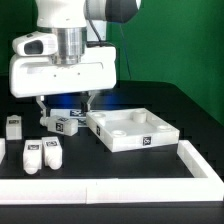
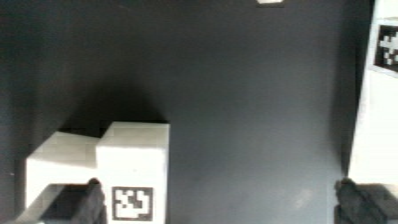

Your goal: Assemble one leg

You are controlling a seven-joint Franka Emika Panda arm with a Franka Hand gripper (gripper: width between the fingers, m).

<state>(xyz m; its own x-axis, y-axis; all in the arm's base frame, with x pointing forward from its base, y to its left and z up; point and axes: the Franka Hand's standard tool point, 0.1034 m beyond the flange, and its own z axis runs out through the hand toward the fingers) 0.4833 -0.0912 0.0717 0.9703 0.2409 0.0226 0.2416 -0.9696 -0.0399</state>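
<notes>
A small white leg (image 1: 62,123) with a black-and-white tag lies on the black table, between the other legs and the panel. My gripper (image 1: 66,104) hangs just above it, open and empty. In the wrist view the leg (image 2: 125,160) lies between the jaws, close to one dark finger (image 2: 71,205) and far from the other finger (image 2: 365,200). Its tag faces the camera. The gripper's middle (image 2: 217,205) is over bare table beside the leg.
The large square white panel (image 1: 132,131) with corner holes lies at the exterior view's right of the gripper; its edge shows in the wrist view (image 2: 377,110). Four more legs (image 1: 14,126) (image 1: 33,156) (image 1: 52,152) stand at the left. A white rail (image 1: 190,160) borders the front.
</notes>
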